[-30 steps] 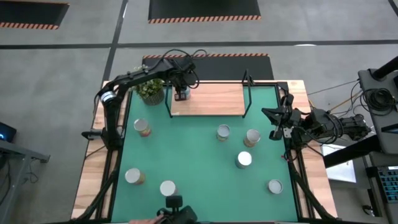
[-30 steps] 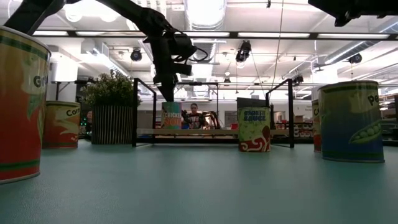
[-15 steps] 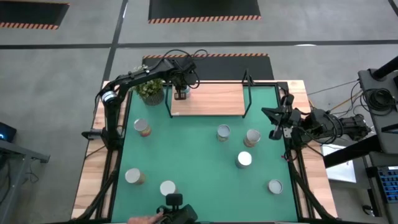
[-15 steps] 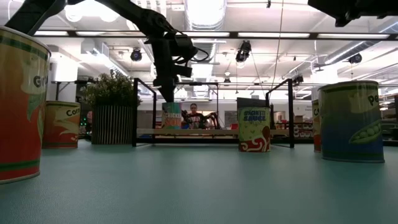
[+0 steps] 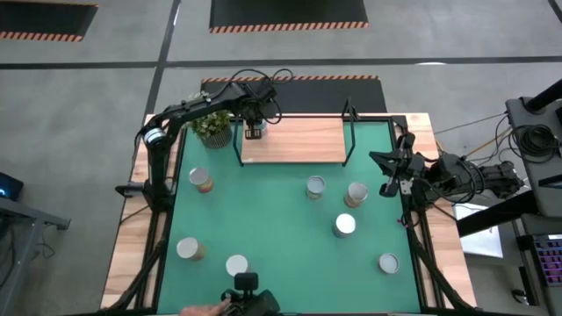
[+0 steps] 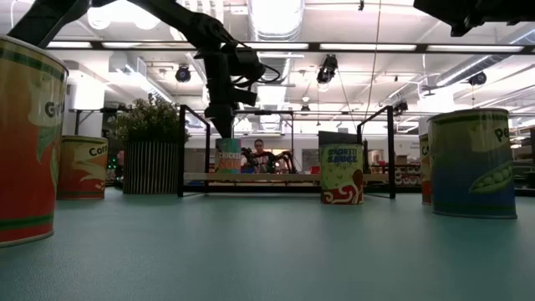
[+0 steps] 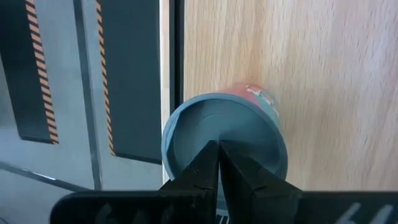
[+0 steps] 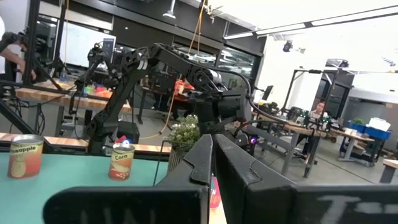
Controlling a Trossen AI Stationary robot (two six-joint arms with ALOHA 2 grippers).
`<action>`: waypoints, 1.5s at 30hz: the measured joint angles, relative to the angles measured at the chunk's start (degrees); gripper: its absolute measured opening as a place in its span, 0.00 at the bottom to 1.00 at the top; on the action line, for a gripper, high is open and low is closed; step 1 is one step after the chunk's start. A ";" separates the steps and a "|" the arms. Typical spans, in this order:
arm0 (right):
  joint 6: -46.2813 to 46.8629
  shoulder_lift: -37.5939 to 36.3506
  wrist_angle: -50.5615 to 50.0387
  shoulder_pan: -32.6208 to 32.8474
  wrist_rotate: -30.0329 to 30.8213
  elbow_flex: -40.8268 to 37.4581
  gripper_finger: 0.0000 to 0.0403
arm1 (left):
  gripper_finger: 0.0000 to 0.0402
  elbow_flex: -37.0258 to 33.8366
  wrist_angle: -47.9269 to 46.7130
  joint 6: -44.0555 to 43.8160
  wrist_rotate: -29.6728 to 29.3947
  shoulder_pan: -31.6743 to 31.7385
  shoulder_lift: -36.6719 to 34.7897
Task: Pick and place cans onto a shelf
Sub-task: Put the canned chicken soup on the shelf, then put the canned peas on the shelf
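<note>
Wooden shelf is taken as landmark: one can is stood at its left end, left gripper is poised just above with fingers closed, empty; right gripper is parked beside its right end, fingers closed.

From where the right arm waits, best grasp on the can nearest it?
Take the can by its round side wall, coming straight down from above with the fingers straddling the upright body. The right gripper sits close beside it, and its neighbour can leaves room.
</note>
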 joint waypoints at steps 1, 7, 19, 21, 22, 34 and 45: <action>0.00 0.00 0.00 0.00 0.00 0.00 0.02 | 0.00 0.00 0.02 -0.19 0.02 -0.03 -0.11; -0.02 0.00 0.00 -0.01 -0.02 0.00 0.02 | 0.00 0.08 -0.02 -4.83 0.25 -1.31 -2.67; 1.41 0.00 0.15 -0.02 -0.08 0.00 0.02 | 0.00 -1.69 5.88 -14.32 1.51 -18.38 -16.04; 2.13 0.00 0.16 0.00 -0.07 0.00 0.02 | 0.00 -4.38 9.36 -14.02 1.51 -22.78 -19.04; 2.33 0.00 0.17 -0.01 -0.09 0.00 0.02 | 0.00 -6.09 11.04 -13.84 1.51 -24.87 -20.63; 5.71 7.71 0.17 0.00 -0.11 3.93 0.02 | 0.00 -33.90 38.21 -20.96 -8.63 -42.48 -38.74; 14.07 22.46 -13.02 0.17 -7.68 16.58 0.02 | 0.00 -49.11 48.99 -24.36 -16.82 -46.85 -51.71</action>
